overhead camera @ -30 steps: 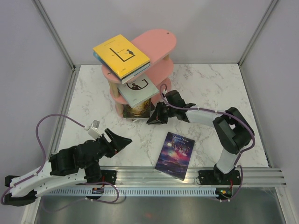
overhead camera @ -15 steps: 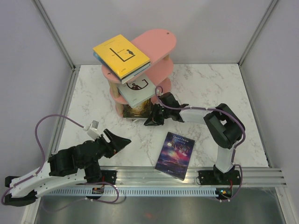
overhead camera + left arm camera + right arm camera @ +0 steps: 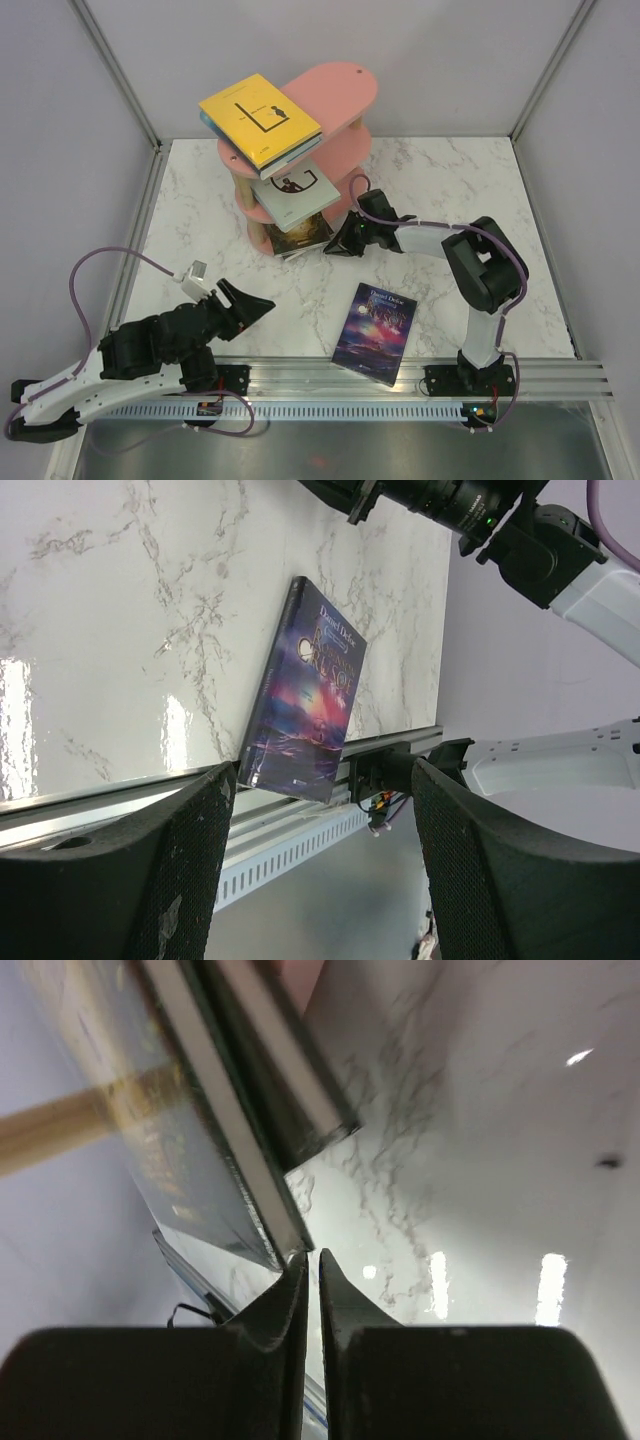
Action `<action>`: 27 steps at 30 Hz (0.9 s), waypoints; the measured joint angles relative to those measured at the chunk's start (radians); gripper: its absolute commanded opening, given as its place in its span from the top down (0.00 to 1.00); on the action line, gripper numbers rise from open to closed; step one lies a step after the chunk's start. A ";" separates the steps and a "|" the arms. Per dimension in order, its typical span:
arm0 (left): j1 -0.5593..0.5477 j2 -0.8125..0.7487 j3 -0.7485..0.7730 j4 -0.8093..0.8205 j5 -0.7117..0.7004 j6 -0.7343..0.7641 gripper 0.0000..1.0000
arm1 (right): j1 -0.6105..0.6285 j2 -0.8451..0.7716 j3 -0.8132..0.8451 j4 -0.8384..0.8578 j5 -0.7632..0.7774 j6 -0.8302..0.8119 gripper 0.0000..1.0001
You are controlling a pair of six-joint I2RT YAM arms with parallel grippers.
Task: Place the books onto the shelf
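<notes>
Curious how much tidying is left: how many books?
6: yellow book atop teal book on the shelf's top tier, pale book on the middle, gold book and dark book on the bottom, purple book on the table. More may be hidden.

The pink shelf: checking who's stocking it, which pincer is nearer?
Right. The right pincer, shut, sits by the bottom-tier books of the shelf; the left pincer hangs open, far off in front.

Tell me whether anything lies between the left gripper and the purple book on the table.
Nothing visible does. The open left gripper faces the purple book across a bare stretch of the table. The right gripper, shut, sits farther back by the shelf, off that line.
</notes>
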State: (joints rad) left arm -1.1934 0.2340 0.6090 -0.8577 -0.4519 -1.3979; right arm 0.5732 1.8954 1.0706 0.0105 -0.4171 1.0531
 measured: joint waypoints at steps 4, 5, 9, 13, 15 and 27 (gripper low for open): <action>0.000 -0.009 0.000 -0.022 -0.010 0.000 0.26 | -0.060 0.009 0.008 -0.004 0.011 0.014 0.90; 0.000 -0.013 0.000 -0.028 -0.011 0.000 0.26 | -0.074 0.014 0.014 -0.005 0.012 0.017 0.90; 0.000 -0.023 0.000 -0.039 -0.018 0.000 0.26 | -0.117 0.025 0.038 -0.004 0.013 0.023 0.90; 0.000 -0.026 0.000 -0.054 -0.018 0.000 0.26 | -0.145 0.024 0.040 -0.003 0.011 0.019 0.90; 0.000 -0.021 0.001 -0.055 -0.017 0.000 0.25 | -0.166 0.013 0.024 -0.005 0.008 0.010 0.89; 0.000 0.256 -0.019 0.069 0.071 0.068 0.05 | -0.380 -0.439 -0.109 -0.354 0.064 -0.227 0.27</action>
State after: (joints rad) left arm -1.1934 0.4904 0.5900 -0.7891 -0.3813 -1.3296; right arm 0.1936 1.4559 0.9619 -0.3435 -0.3531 0.8265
